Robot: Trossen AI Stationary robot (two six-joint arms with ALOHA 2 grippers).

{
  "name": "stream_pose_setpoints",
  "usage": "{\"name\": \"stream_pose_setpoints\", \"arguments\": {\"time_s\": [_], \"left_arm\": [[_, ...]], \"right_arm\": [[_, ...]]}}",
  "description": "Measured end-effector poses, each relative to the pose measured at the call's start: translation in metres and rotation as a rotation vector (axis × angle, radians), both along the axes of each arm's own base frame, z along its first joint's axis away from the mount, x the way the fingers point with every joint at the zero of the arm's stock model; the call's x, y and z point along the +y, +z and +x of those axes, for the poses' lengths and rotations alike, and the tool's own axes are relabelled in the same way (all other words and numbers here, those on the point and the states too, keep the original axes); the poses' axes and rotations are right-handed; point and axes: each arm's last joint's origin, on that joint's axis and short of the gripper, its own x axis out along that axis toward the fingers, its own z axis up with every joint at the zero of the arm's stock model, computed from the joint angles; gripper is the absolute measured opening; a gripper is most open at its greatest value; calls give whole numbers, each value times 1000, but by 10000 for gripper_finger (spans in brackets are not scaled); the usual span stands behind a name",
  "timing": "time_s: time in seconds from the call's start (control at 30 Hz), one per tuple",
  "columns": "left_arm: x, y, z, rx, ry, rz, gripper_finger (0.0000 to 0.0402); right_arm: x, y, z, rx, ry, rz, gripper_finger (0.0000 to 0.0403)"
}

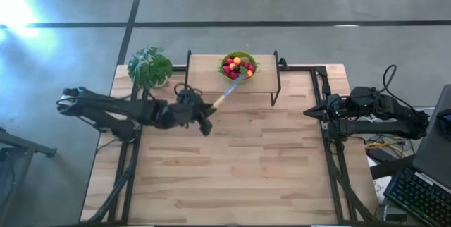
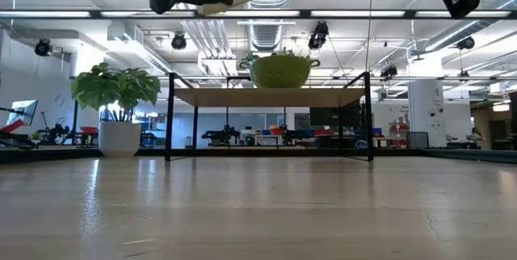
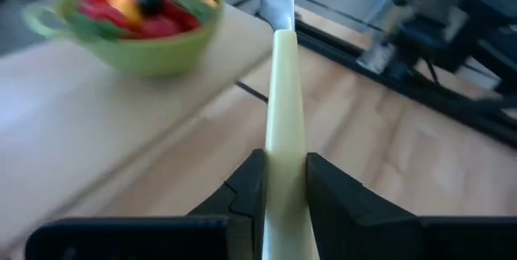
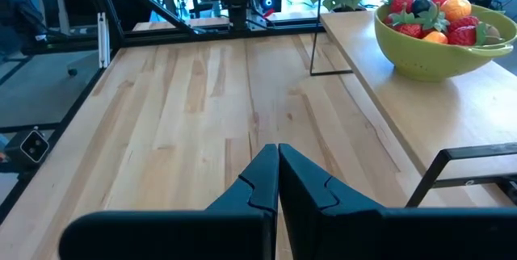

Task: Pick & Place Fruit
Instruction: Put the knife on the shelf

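Small red, orange and dark fruit pieces [image 1: 237, 66] heaped in green plastic bowl [image 1: 246, 60] on raised wooden shelf [image 1: 204, 75]. Likely light, soft, bruisable; pinch one gently at its sides. Left end effector [image 1: 208, 118] clamped on pale-handled knife [image 1: 227, 91]; right end effector [image 1: 307, 113] together, parked at counter [image 1: 232, 163] edge.

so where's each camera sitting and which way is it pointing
high: overhead, straight down on table, both arms.
low: table height, level toward shelf and green bowl; arms at top.
left wrist: past left end effector gripping knife, toward bowl.
right wrist: past shut right end effector, across table.
All four share the bowl.
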Motion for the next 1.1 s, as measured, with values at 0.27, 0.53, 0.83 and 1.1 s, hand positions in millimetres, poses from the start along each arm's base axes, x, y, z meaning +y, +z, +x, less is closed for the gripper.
{"name": "stream_pose_setpoints", "arguments": {"time_s": [0.27, 0.53, 0.83, 1.1], "left_arm": [[44, 17, -1, -12, 161, 8, 69], [82, 28, -10, 2, 306, -43, 69], [120, 24, -21, 35, 375, -160, 69], [143, 9, -21, 98, 415, -220, 69]], "right_arm": [[0, 0, 0, 0, 0, 0, 8], [0, 0, 0, 0, 0, 0, 8], [0, 0, 0, 0, 0, 0, 8], [0, 0, 0, 0, 0, 0, 8]]}}
